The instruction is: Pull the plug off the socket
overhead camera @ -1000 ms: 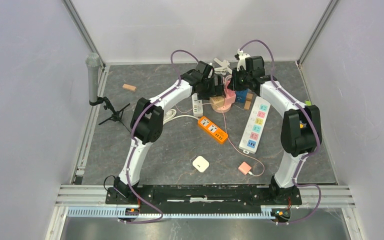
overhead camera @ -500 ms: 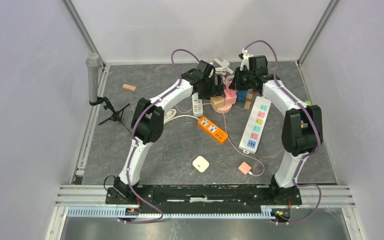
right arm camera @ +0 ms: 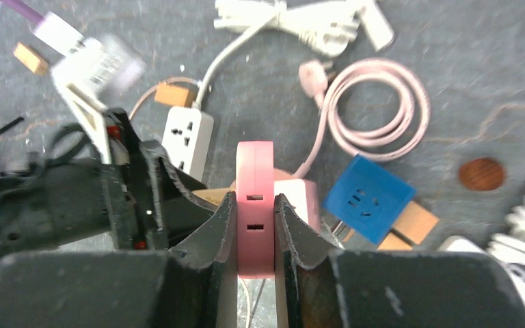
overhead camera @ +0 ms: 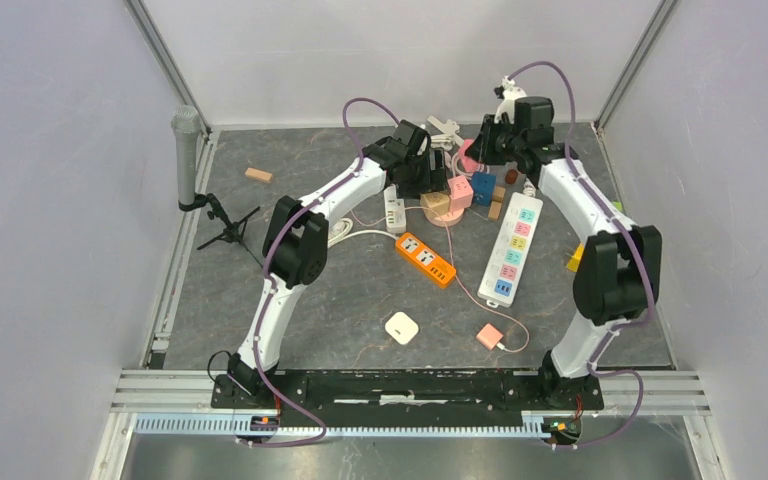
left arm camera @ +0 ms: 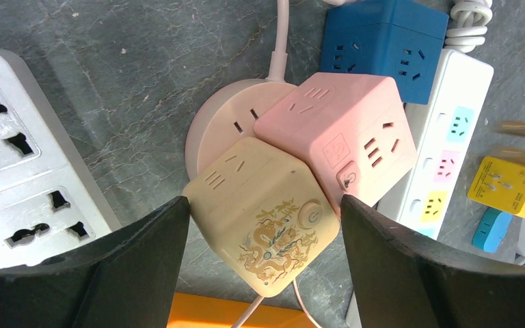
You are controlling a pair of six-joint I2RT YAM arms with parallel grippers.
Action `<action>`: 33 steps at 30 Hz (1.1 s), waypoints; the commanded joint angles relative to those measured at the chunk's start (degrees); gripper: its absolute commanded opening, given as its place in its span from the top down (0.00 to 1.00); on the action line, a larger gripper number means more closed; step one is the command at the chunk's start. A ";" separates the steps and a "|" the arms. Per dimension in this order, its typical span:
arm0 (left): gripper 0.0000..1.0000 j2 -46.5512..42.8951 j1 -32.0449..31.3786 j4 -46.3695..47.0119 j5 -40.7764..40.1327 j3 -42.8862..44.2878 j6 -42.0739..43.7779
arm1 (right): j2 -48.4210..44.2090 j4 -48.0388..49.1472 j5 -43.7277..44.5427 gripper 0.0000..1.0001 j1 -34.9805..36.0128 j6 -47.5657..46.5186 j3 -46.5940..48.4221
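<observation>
My right gripper (overhead camera: 482,150) (right arm camera: 255,198) is shut on a flat pink plug (right arm camera: 255,171) with two slots and holds it in the air, clear of the sockets; the plug also shows in the top view (overhead camera: 468,150). Below it a beige cube socket (left arm camera: 266,219) with a gold dragon and a pink cube socket (left arm camera: 342,137) sit against a round pink socket (left arm camera: 225,116). My left gripper (overhead camera: 428,182) (left arm camera: 263,201) is open and straddles the beige cube. Its left finger touches the cube's corner; a narrow gap shows at the right finger.
A blue cube socket (overhead camera: 483,187) lies to the right of the pink cube. An orange strip (overhead camera: 425,258), a long white strip (overhead camera: 513,250) and a small white strip (overhead camera: 394,212) lie around. A coiled pink cable (right arm camera: 376,102), a microphone stand (overhead camera: 187,150) and walls close in.
My right gripper has risen and moved back and to the right, carrying the pink plug away from the cluster of sockets. The left arm has not moved.
</observation>
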 commanded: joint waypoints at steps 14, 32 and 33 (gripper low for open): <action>0.01 -4.48 0.24 -3.42 -1.57 11.27 7.34 | -18.70 5.46 3.24 1.00 -0.13 -9.04 -15.92; 0.00 -19.93 6.17 -6.17 -39.23 -0.18 19.13 | -14.52 2.11 -9.92 0.68 0.85 -9.18 -31.59; 0.00 -19.80 6.80 -7.39 -37.60 0.48 19.31 | -14.03 1.83 -9.50 0.65 0.84 -9.24 -31.64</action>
